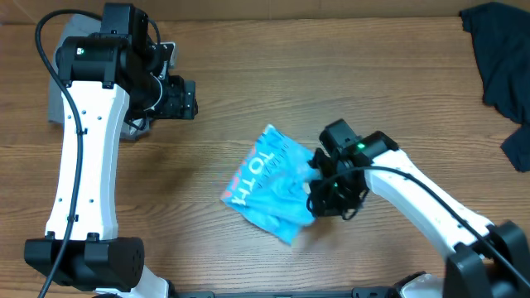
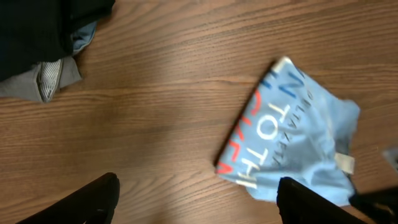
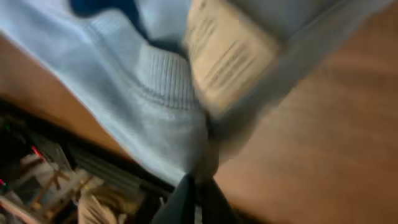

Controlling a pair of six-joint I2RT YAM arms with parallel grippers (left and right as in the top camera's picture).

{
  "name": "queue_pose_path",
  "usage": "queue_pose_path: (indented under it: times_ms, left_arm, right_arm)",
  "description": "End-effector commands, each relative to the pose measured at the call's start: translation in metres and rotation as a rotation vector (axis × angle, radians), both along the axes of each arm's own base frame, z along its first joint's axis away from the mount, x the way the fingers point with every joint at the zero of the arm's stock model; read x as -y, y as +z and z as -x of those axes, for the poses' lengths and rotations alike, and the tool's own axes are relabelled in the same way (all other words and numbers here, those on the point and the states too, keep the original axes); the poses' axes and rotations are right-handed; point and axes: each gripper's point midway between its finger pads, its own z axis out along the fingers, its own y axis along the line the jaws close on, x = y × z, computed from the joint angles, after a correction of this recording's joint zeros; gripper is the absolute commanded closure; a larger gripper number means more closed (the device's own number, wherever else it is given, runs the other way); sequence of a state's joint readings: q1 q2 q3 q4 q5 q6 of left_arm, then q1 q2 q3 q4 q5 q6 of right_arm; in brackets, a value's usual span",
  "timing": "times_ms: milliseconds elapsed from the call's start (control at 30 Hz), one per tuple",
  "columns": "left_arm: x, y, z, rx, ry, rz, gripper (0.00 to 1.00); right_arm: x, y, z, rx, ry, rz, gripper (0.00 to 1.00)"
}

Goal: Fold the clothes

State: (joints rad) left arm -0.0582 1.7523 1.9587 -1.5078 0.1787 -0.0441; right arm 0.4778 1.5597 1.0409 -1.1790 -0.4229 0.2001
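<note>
A crumpled, soft light blue T-shirt (image 1: 269, 184) with white and navy lettering lies mid-way on the brown wooden counter (image 1: 207, 240), its right edge pinched by the right hand (image 1: 315, 189) (a pale collar label (image 3: 230, 56) shows close by), while the left hand (image 1: 189, 99) hovers well apart, fingers spread wide.
</note>
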Motion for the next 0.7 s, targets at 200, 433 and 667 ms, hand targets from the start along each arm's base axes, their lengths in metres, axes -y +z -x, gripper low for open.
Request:
queue_pose_path:
  times_ms: [200, 433, 667]
  left_arm:
    - [0.000, 0.003, -0.006, 0.033, -0.021, -0.010, 0.16]
    - [0.000, 0.003, -0.005, 0.029, -0.021, -0.010, 0.16]
    - [0.000, 0.003, -0.006, 0.032, -0.021, -0.010, 0.16]
  right_arm:
    - [0.019, -0.003, -0.022, 0.107, -0.060, 0.119, 0.44]
    - [-0.001, -0.016, -0.045, 0.187, -0.039, 0.044, 0.44]
    - [-0.032, -0.027, -0.010, 0.081, 0.152, -0.149, 0.59]
